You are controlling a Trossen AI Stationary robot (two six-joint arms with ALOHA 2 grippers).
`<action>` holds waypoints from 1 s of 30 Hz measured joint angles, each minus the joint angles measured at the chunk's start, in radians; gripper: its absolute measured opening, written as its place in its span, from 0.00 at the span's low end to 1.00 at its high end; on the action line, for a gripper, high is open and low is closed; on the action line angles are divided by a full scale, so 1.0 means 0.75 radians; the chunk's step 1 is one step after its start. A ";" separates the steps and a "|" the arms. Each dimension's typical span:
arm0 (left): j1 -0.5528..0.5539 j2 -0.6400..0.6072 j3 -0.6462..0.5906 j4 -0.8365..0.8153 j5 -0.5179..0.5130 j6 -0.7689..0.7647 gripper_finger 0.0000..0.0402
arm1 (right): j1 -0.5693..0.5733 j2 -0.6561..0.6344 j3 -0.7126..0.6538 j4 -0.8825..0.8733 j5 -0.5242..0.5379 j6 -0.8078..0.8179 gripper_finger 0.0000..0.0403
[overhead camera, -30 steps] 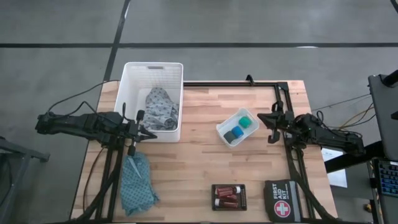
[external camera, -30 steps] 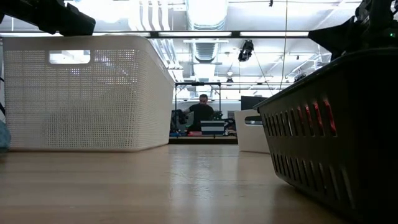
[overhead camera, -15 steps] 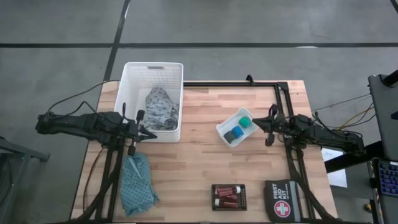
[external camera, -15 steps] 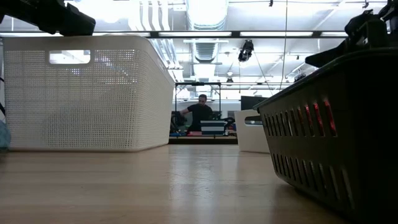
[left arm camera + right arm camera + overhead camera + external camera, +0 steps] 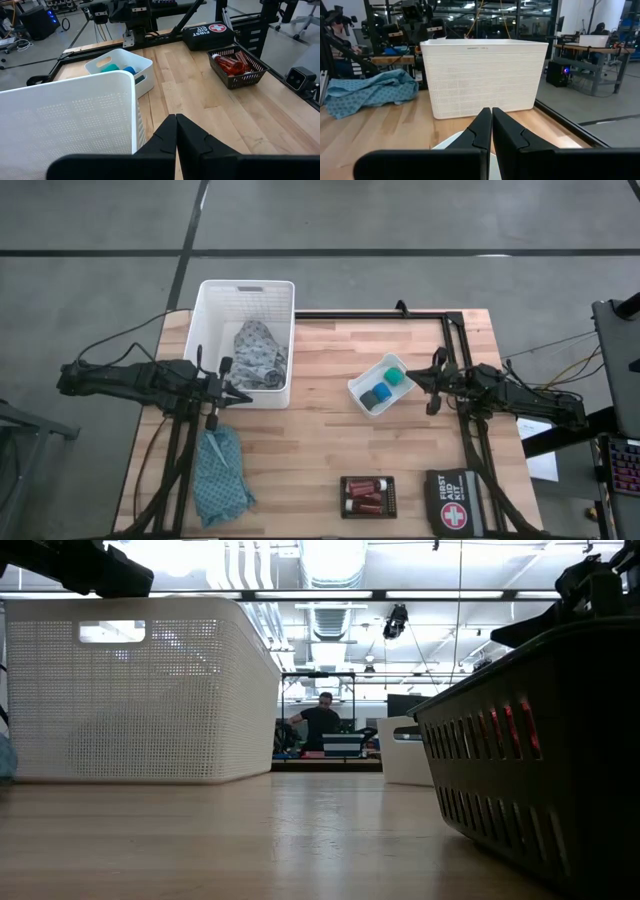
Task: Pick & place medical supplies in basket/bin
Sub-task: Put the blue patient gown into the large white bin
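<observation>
Grey cloth (image 5: 258,355) lies inside the basket (image 5: 213,296); left tool (image 5: 244,395) beside it and right tool (image 5: 412,376) both pinched together.

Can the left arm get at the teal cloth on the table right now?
Probably yes. The teal cloth lies bare on the table, just beside the shut left gripper, and nothing rests on it or stands between them. The basket lies to the gripper's other side.

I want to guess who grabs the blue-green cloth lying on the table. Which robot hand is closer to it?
The left. The left gripper is shut, just beyond the teal cloth, beside the white basket. The right gripper, also shut, is across the table by the small white tray.
</observation>
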 joint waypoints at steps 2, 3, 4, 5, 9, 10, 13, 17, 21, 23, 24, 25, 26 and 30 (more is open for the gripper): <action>0.000 0.000 0.000 0.000 0.001 0.000 0.01 | 0.000 0.000 0.000 0.000 0.000 0.000 0.03; 0.000 0.000 0.000 0.000 0.000 0.000 0.01 | 0.000 0.000 0.000 0.000 0.000 0.000 0.03; 0.000 0.000 0.000 0.000 0.001 0.000 0.01 | 0.000 0.000 0.000 0.000 0.000 0.000 0.03; 0.000 0.000 0.000 0.000 0.000 0.000 0.01 | 0.000 0.000 0.000 0.000 0.000 0.000 0.03; 0.000 0.000 0.000 0.000 0.000 0.000 0.01 | 0.000 0.000 0.000 0.000 0.000 0.000 0.03; 0.000 0.000 0.000 0.000 0.000 0.000 0.01 | 0.000 0.000 0.000 0.000 0.000 0.000 0.03; 0.000 0.000 0.000 0.000 0.001 0.000 0.01 | 0.000 0.000 0.000 0.000 0.000 0.000 0.03; -0.001 -0.006 0.001 -0.006 -0.062 0.000 0.01 | 0.000 0.000 0.000 0.000 0.000 0.000 0.03; -0.001 -0.009 -0.001 0.006 -0.095 -0.004 0.01 | 0.000 0.000 0.000 0.000 0.000 0.000 0.03; -0.001 -0.008 -0.001 0.006 -0.095 -0.004 0.01 | -0.001 0.000 0.000 0.000 0.001 0.000 0.03; -0.001 -0.008 -0.001 0.006 -0.095 -0.004 0.01 | 0.000 0.000 0.000 0.000 0.001 0.000 0.03; -0.001 -0.008 -0.001 0.006 -0.095 -0.004 0.01 | 0.000 0.000 0.000 0.000 0.001 0.000 0.03; -0.001 -0.008 -0.001 0.006 -0.095 -0.004 0.01 | -0.001 0.000 0.000 0.000 0.001 0.000 0.03; -0.001 -0.008 -0.001 0.008 -0.095 0.003 0.01 | 0.000 0.000 0.000 0.000 0.001 0.000 0.03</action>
